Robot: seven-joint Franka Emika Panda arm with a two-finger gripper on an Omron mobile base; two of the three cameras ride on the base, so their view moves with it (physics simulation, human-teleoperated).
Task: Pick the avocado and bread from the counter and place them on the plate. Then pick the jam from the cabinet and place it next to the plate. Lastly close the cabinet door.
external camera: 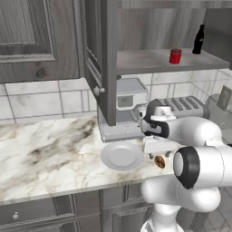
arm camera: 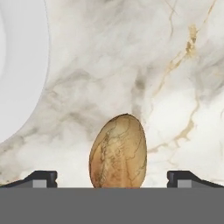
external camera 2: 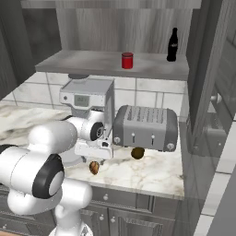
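- Furthest left in the hand view lies the plate (arm camera: 19, 74), bare, its raised rim curving down that edge; from the left base camera it sits on the counter (external camera: 50, 149) just in front of the coffee machine (external camera: 127, 106), with nothing on it.
- Judging from that bare plate, the first step is in hand: fetching the bread (arm camera: 118, 151), with the avocado (external camera 2: 137, 152) to follow.
- The bread is the speckled reddish-brown lump lying on the counter just beside the plate's rim, apart from it, and directly under the claw (arm camera: 118, 179).
- The bread is egg-shaped: in the hand view its long axis runs up and down, narrow end pointing to the top of that view, so it lies across the line between the two fingertips (arm camera: 41, 178).
- The claw's jaws stand wide apart, one tip on either side of the bread, gripping nothing.
- The next move probably calls for a straight descent until the tips bracket the lump's short width, then closing and lifting it leftward onto the plate.
- Further right, the avocado rests on the counter just in front of the toaster (external camera 2: 145, 126), well apart from the bread.
- Up on the shelf of the open cabinet (external camera: 102, 59) the jam (external camera: 175, 55) stands upright, a black bottle (external camera: 198, 40) to its right.
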